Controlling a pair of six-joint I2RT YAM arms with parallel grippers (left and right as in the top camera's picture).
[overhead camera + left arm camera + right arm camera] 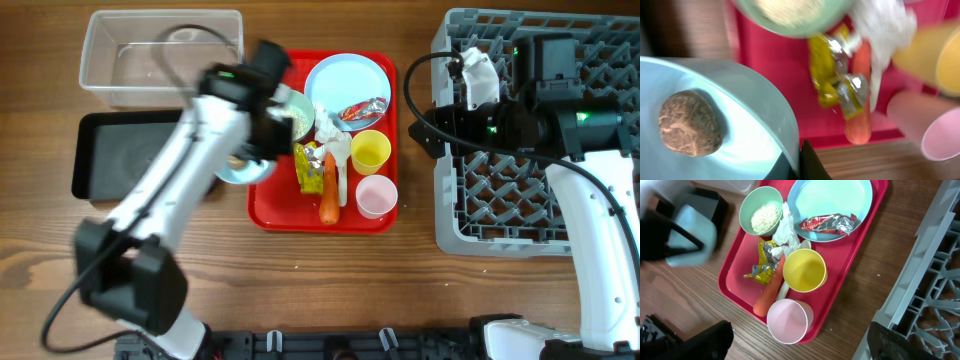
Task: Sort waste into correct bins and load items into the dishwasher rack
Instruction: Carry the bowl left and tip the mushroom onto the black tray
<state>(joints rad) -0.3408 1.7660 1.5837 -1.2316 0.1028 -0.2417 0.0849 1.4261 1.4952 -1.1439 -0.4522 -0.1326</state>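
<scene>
My left gripper (252, 158) is shut on the rim of a pale blue bowl (232, 172) and holds it at the red tray's left edge. The left wrist view shows the jaw (801, 167) on that rim and a brown lump (689, 123) inside the bowl (747, 107). On the tray are a second bowl with rice (296, 113), a blue plate (345, 80) with a red wrapper (362, 112), white tissue (327, 124), a yellow wrapper (308, 165), a carrot (329, 198), a white spoon (342, 178), a yellow cup (370, 152) and a pink cup (376, 196). My right gripper (440, 125) is open and empty at the grey rack's (520, 215) left edge.
The clear tub (100, 75) stands at the back left, with the black tray (110, 160) just in front of it, both left of the red serving tray (270, 215). Bare wood lies between the red tray and the rack.
</scene>
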